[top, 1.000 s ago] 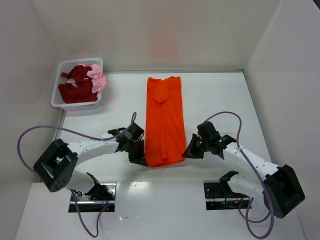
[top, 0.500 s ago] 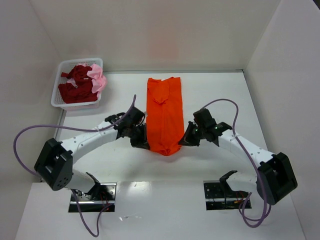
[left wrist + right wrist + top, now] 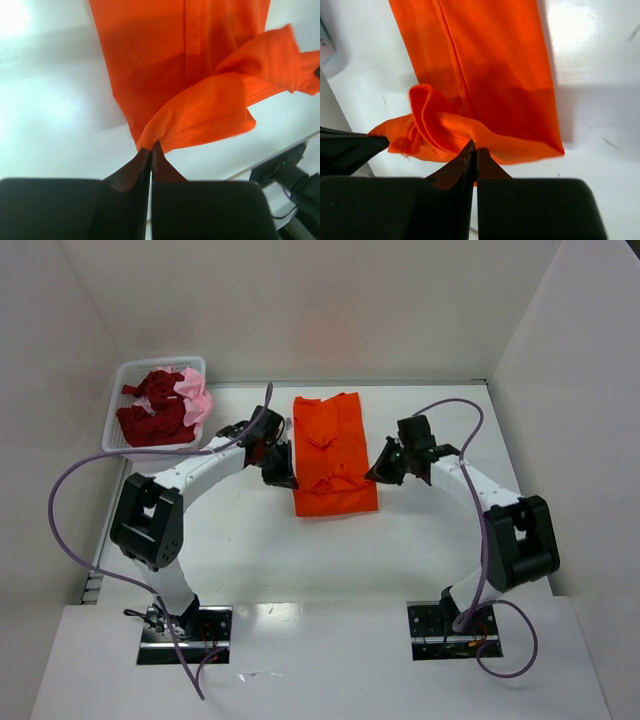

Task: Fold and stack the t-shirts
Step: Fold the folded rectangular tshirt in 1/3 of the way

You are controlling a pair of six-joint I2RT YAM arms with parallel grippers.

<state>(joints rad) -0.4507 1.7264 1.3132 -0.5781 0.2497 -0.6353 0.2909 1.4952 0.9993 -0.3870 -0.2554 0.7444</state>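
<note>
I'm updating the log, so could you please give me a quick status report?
Left gripper and right gripper both shut on orange shirt hem. Shirt doubled over, hem not released. Nothing in the way; basket far left.

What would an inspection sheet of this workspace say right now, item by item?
Surface: white table, a few small marks.
Job's things: orange t-shirt in a long strip, near end lifted and doubled back over itself; dark red shirts and pale pink shirt crumpled in the basket.
Clutter: white mesh basket at the far left corner.
Grippers: left gripper shut on one hem corner of the orange t-shirt; right gripper shut on the other side.
Cables: purple cables, one looping off each arm.
Surroundings: white walls on three sides.
</note>
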